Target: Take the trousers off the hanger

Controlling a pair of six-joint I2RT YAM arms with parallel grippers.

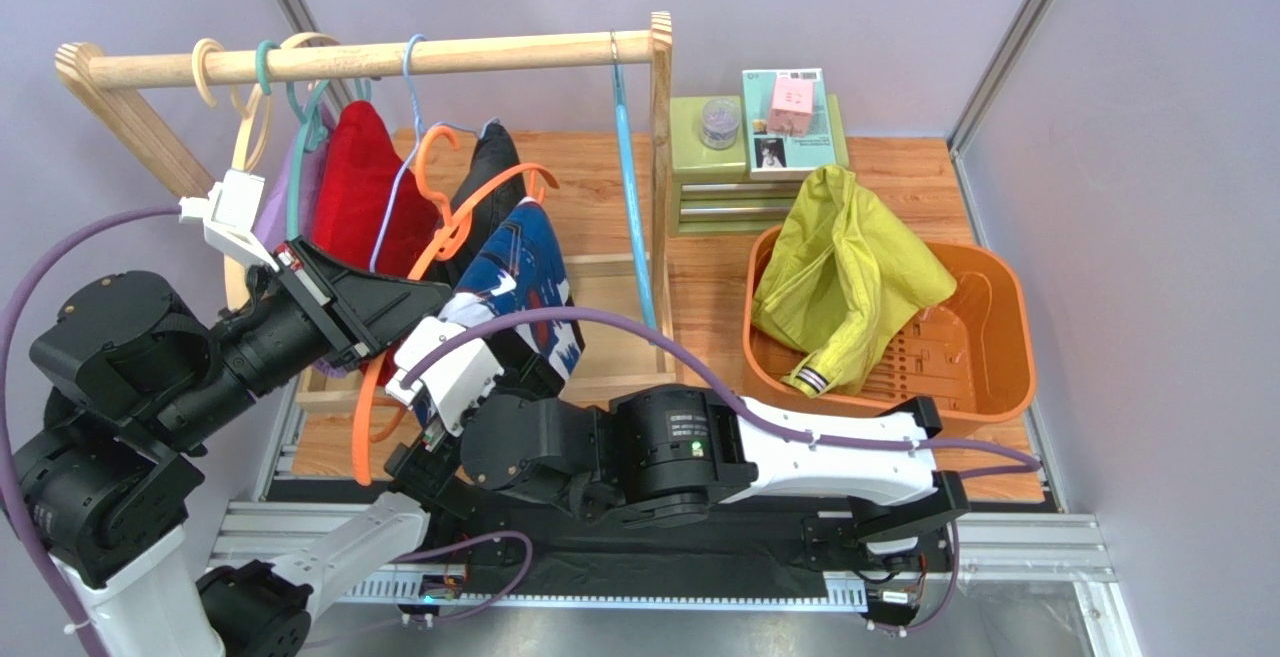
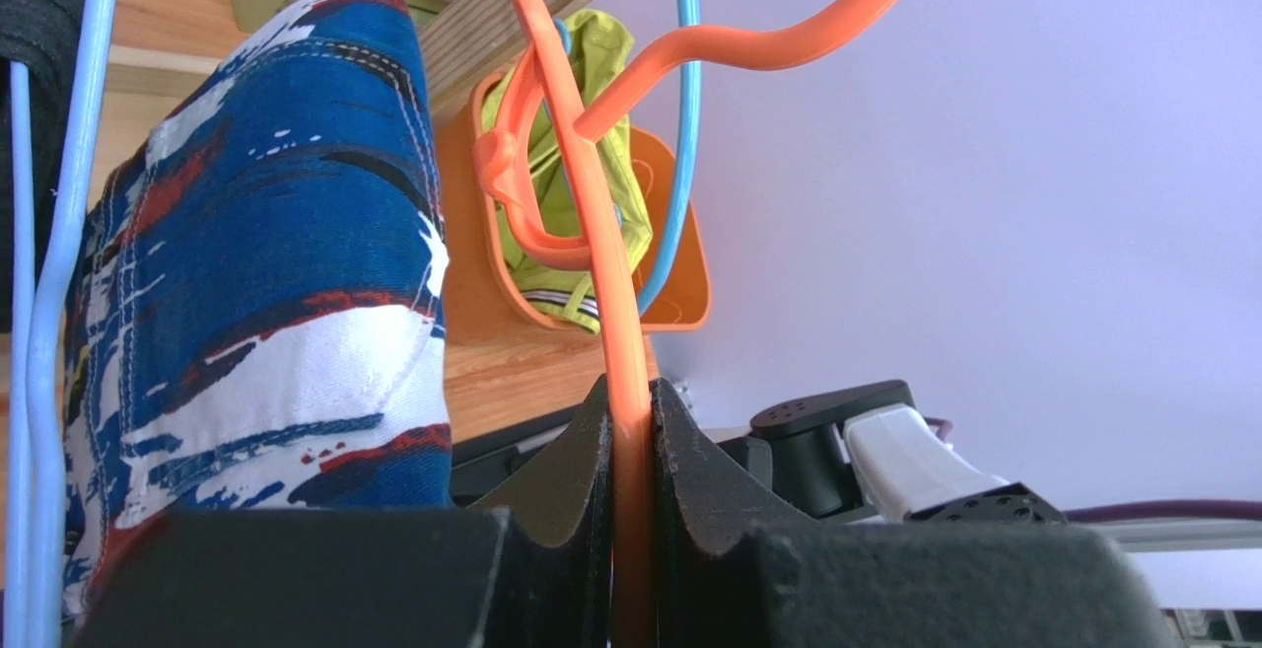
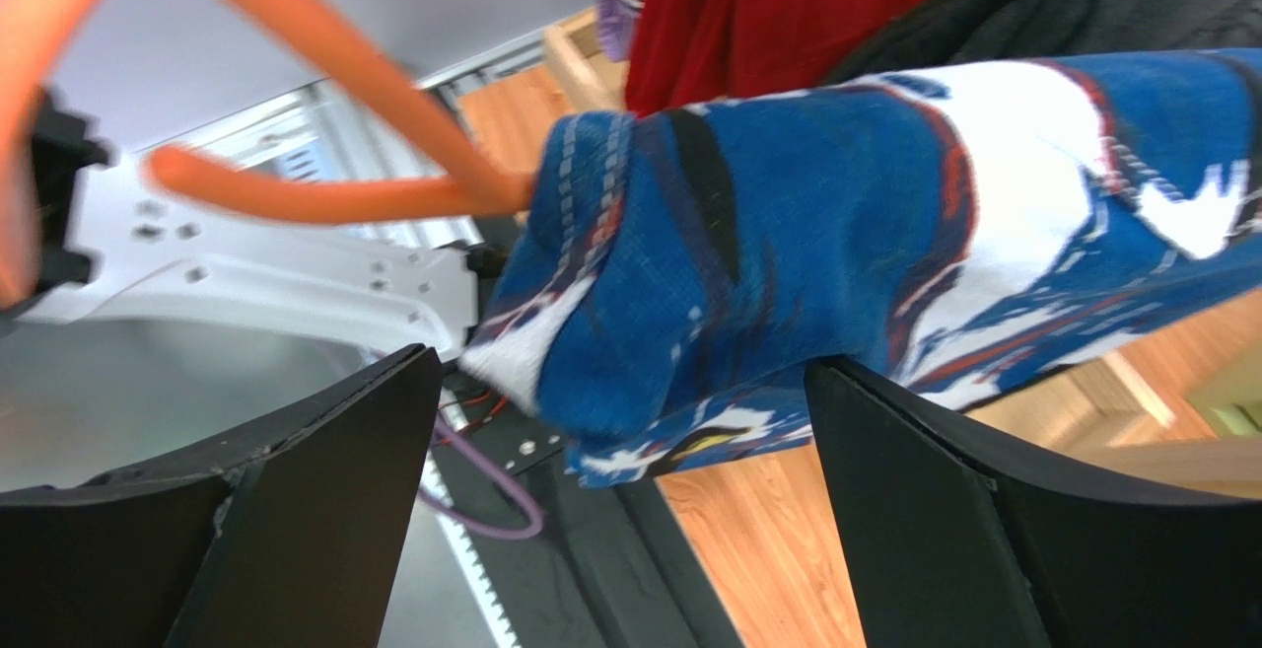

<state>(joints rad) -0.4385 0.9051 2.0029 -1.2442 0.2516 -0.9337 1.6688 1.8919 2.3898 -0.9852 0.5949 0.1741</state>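
Now we are clamping our left gripper (image 2: 630, 400) on the orange hanger (image 2: 585, 219), with the navy trousers (image 3: 889, 249) draping over it. Our right gripper (image 3: 622, 382) is gaping wide, its fingers flanking the navy cloth without pinching it. The yellow-green trousers (image 1: 842, 260) are lying in the basket (image 1: 1004, 312), spilling over its rim.

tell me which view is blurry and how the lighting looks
right wrist: the orange hanger close to the lens is smeared and soft, the navy trousers slightly soft; left wrist: print sharp, but the dark fingers lose detail; top external: even light, crisp, no glare.
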